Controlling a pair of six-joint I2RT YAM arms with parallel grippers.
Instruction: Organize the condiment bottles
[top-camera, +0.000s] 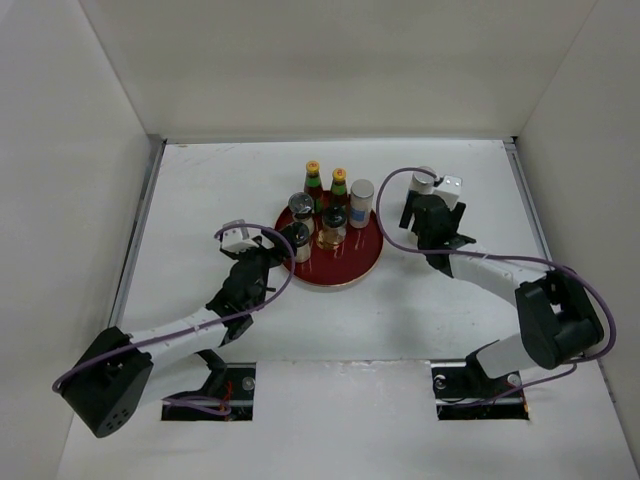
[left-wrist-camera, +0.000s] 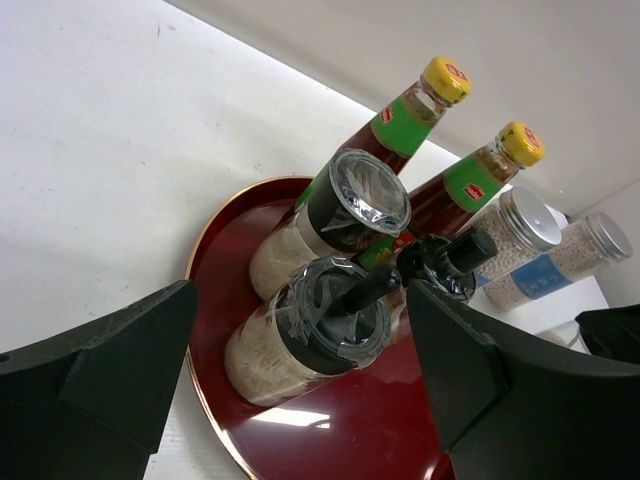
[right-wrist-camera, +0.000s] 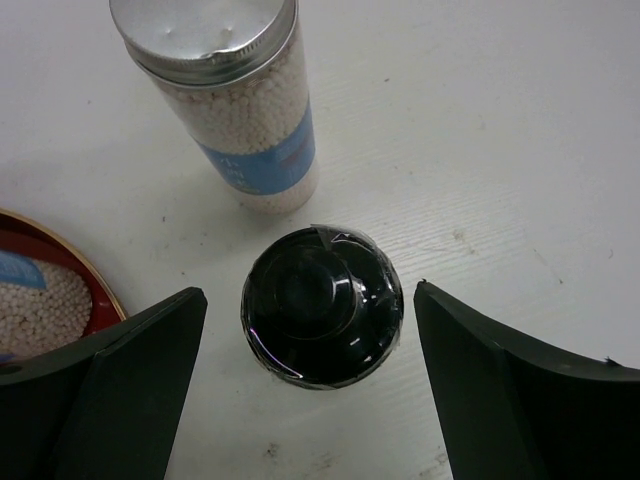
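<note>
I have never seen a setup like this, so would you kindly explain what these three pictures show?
Two robot arms are bolted at the near edge of a white table. One picture looks down from above; the other two come from cameras on each wrist. A round red tray holds two yellow-capped sauce bottles, dark-lidded jars and a silver-capped shaker. The left gripper is open, facing the jars on the tray. The right gripper is open above a dark-lidded jar standing on the table beside another shaker. Neither holds anything.

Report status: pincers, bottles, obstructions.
Both pincers open: left pincer facing trayed jars, right pincer straddling a dark-lidded jar off-tray. Shaker stands beside it.
</note>
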